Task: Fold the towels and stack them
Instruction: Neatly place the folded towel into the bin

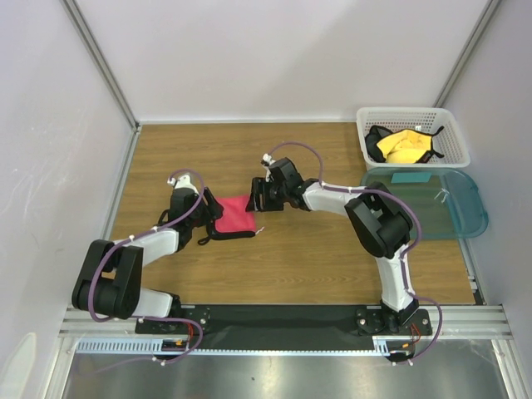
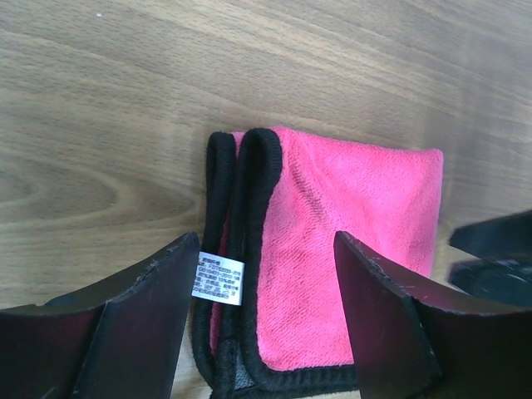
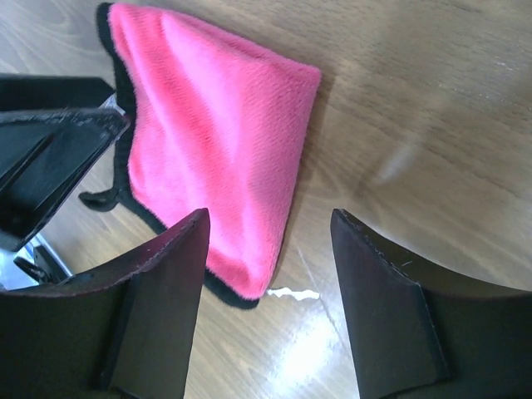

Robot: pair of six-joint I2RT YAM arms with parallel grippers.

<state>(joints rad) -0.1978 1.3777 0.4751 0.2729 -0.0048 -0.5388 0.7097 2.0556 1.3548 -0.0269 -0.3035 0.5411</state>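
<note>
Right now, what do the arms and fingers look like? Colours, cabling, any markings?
Both are alike. The left arm and right arm have white links and black joints, with a thin purple cable looping along each. The fingers are black, flat and wedge-shaped, with scuffed edges. I can't make out any markings.

Finding: one printed item. A small white sewn-in label [image 2: 218, 279] hangs from the black edging [image 2: 223, 179] of the folded pink towel [image 2: 349, 216], as seen in the left wrist view. It carries several lines of fine dark print, all too small to read. A white tab [image 3: 291, 293] at the towel's corner in the right wrist view shows no legible print.
</note>
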